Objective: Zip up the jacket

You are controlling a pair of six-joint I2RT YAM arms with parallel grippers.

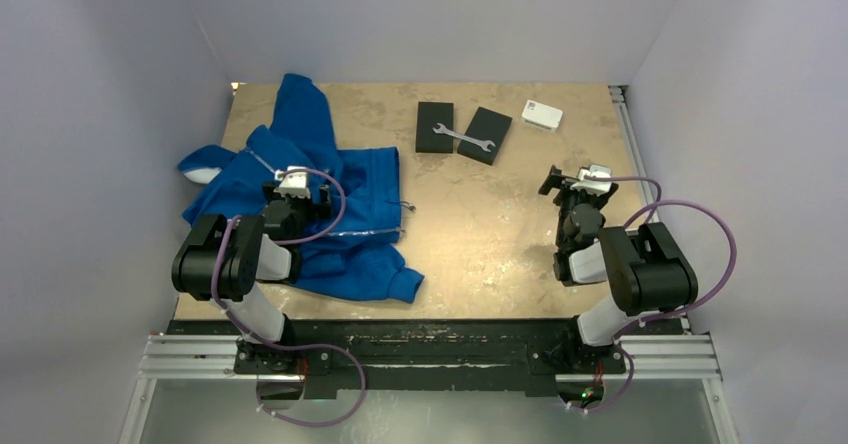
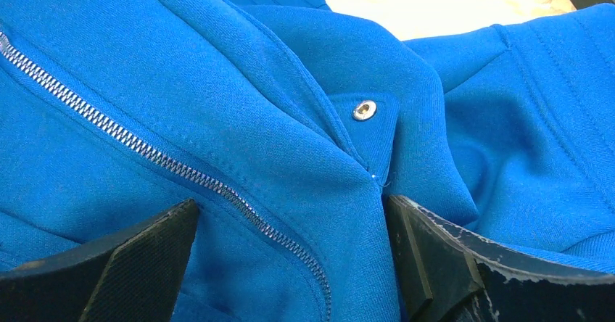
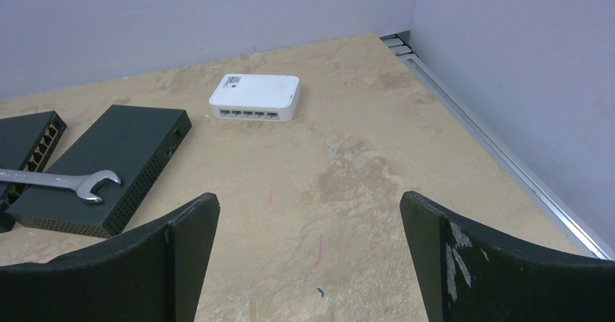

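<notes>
The royal-blue jacket (image 1: 330, 189) lies crumpled on the left half of the table, one sleeve reaching toward the back wall. In the left wrist view its blue fabric (image 2: 239, 83) fills the frame, with the silvery zipper (image 2: 167, 164) running diagonally and a metal snap (image 2: 364, 109) on a fold. My left gripper (image 1: 296, 186) hovers just over the jacket, open, its jaws wide either side of the zipper line (image 2: 290, 253). My right gripper (image 1: 572, 180) is open over bare table (image 3: 310, 264) on the right, holding nothing.
Two black flat boxes (image 1: 435, 126) (image 1: 485, 135) lie at the back centre with a wrench (image 1: 463, 138) across them. A small white network switch (image 1: 542, 115) sits at the back right. Walls enclose the table; a metal rail (image 3: 500, 155) runs along the right edge.
</notes>
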